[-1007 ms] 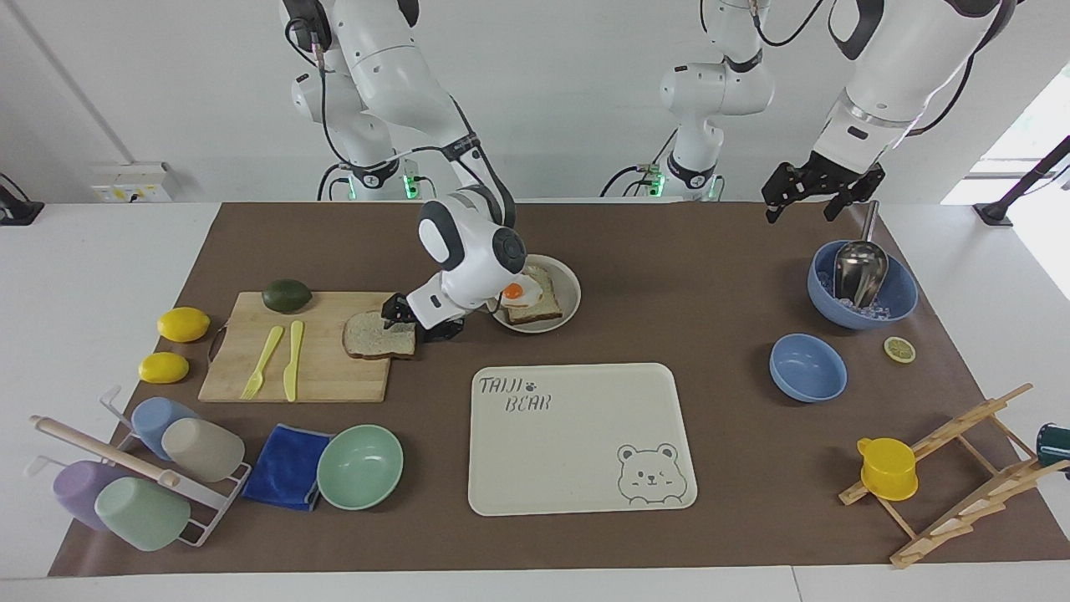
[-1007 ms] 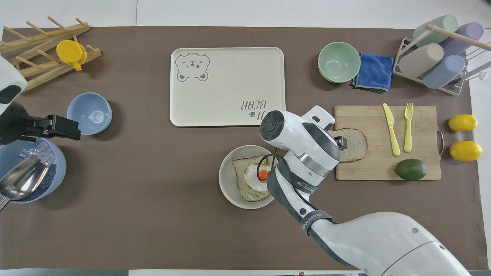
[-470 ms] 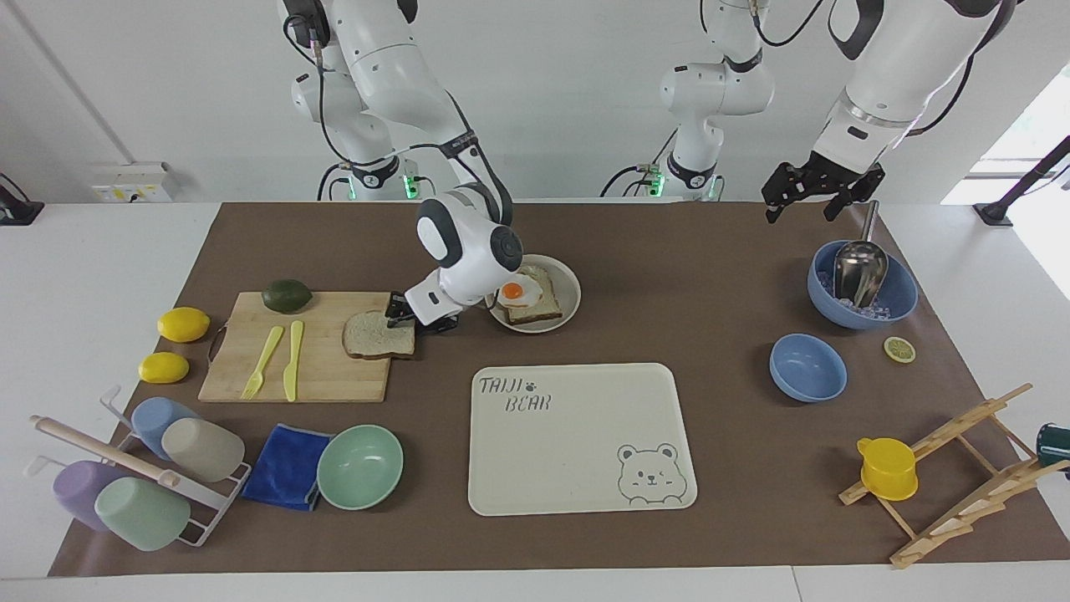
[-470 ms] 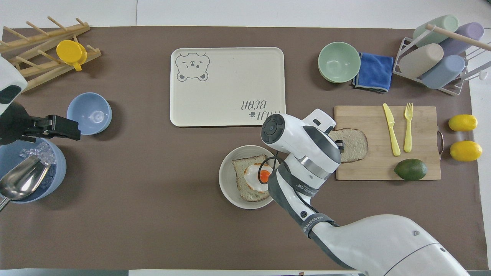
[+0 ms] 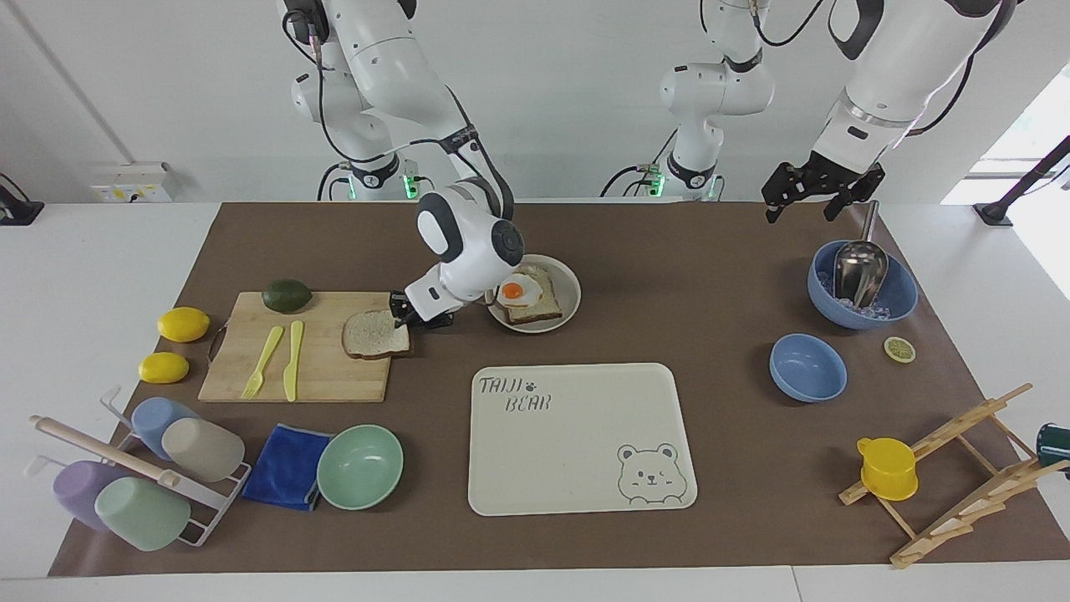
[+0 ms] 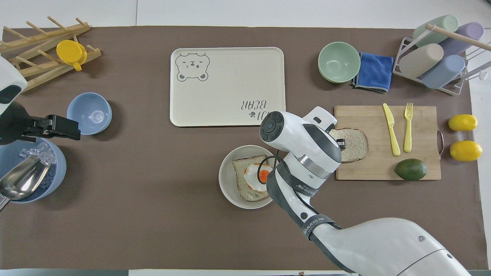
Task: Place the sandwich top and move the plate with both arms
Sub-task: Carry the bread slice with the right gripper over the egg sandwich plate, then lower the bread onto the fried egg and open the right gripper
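The sandwich top [image 5: 372, 334] [image 6: 355, 140], a pale speckled slice with a brown crust, lies on the wooden cutting board [image 5: 251, 376] [image 6: 383, 172]. My right gripper [image 5: 404, 318] [image 6: 340, 144] is down at the slice's edge toward the plate, shut on that edge; the white wrist hides most of it from above. The round cream plate [image 5: 570, 288] [image 6: 226, 180] stands beside the board and carries an egg-topped bread slice [image 5: 525, 294] [image 6: 253, 180]. Toward the left arm's end of the table, my left gripper [image 5: 804, 194] [image 6: 73, 128] waits open, raised above the ice bowl.
A yellow fork [image 5: 262, 362], a knife [image 5: 292, 359] and an avocado [image 5: 287, 295] share the board, with two lemons [image 5: 182, 324] beside it. The bear tray [image 5: 577, 468], mint bowl [image 5: 359, 466] and blue cloth [image 5: 286, 466] lie farther out. A blue bowl with scoop [image 5: 861, 284] stands under the left gripper.
The right gripper's fingers have shut on the slice's edge, and the wrist has drawn back a little toward the robots. The left arm has not moved.
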{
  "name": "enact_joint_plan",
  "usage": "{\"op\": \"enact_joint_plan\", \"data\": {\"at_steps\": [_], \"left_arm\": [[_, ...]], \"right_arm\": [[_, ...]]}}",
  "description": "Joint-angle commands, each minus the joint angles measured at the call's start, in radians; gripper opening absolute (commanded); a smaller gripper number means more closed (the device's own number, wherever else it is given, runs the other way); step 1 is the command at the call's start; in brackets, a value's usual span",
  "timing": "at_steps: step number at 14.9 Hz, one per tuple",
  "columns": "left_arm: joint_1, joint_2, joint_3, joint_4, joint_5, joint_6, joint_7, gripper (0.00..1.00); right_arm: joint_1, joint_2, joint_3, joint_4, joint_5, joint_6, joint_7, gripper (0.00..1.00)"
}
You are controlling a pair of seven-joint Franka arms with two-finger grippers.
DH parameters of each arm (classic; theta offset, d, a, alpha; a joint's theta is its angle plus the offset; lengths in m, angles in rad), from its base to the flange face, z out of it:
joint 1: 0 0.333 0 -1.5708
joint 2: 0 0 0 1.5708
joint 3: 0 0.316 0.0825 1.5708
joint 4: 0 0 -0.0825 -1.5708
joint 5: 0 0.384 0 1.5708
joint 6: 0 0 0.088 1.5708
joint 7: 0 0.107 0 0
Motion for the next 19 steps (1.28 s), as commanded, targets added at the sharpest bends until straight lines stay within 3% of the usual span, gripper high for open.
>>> {"op": "enact_joint_plan", "data": {"at_steps": [1,3,6,7,9,15,19], "left_arm": [[0.007,-0.026,-0.003,-0.028,0.004,0.017,-0.008,1.0],[0.007,-0.026,-0.003,-0.028,0.004,0.017,-0.009,1.0],[0.007,-0.026,-0.003,-0.028,0.004,0.017,-0.009,1.0],[0.007,-0.026,-0.003,-0.028,0.004,0.017,-0.009,1.0],[0.007,-0.026,-0.003,-0.028,0.004,0.017,-0.008,1.0],[0.007,-0.026,-0.003,-0.028,0.004,0.017,-0.009,1.0],[0.007,-0.026,-0.003,-0.028,0.004,0.017,-0.009,1.0]], "right_arm": [[0.038,0.003,0.015,0.137,-0.016,-0.179,-0.057,0.0],[0.097,0.0,0.02,0.217,-0.003,-0.305,-0.054,0.0],[0.173,-0.018,0.049,0.238,0.022,-0.379,-0.013,0.0],[0.174,-0.029,0.061,0.263,0.086,-0.388,0.013,0.0],[0.174,-0.037,0.063,0.284,0.235,-0.36,0.088,0.0],[0.2,-0.024,0.089,0.269,0.25,-0.164,0.09,0.0],[0.199,-0.015,0.147,0.26,0.273,-0.129,0.093,0.0]]}}
